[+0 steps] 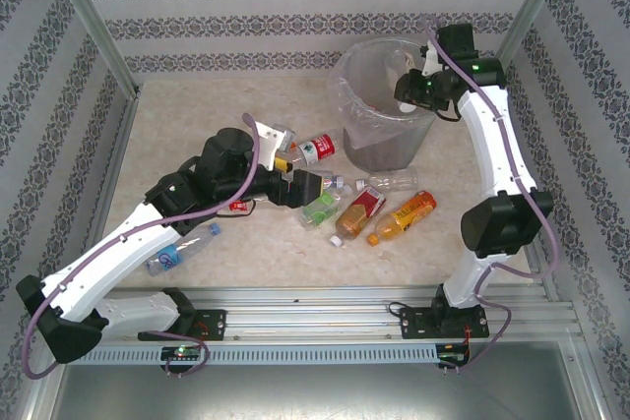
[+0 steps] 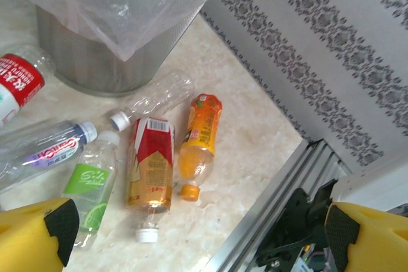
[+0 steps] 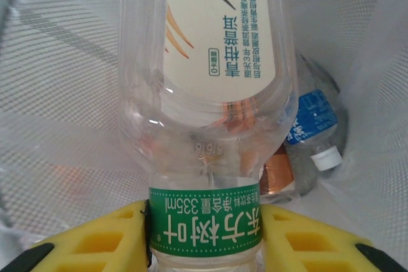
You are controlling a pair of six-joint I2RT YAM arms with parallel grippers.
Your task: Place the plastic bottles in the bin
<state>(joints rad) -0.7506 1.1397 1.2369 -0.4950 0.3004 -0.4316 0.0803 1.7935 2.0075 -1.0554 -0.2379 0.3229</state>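
My right gripper [image 3: 204, 234] is letting go of a clear plastic bottle [image 3: 204, 93] with a green band and a cream label, its yellow fingers [image 3: 95, 241] at both sides. It hangs over the bin [image 1: 352, 58], a grey mesh bucket with a clear liner, at the far right; my right gripper [image 1: 409, 88] sits above its rim. A blue-labelled bottle [image 3: 315, 125] lies inside the bin. My left gripper [image 2: 201, 234] is open above the table, over a red-and-gold bottle [image 2: 151, 164], an orange bottle [image 2: 201, 141], a green-labelled one [image 2: 92, 183] and a clear one [image 2: 156, 97].
More bottles lie near the bin's base [image 2: 89, 62]: a red-labelled one [image 1: 317, 149] and a clear one [image 2: 51, 151] with no label. Another bottle [image 1: 182, 248] lies under the left arm. The aluminium rail [image 1: 325, 297] runs along the near edge, and patterned walls close in the table.
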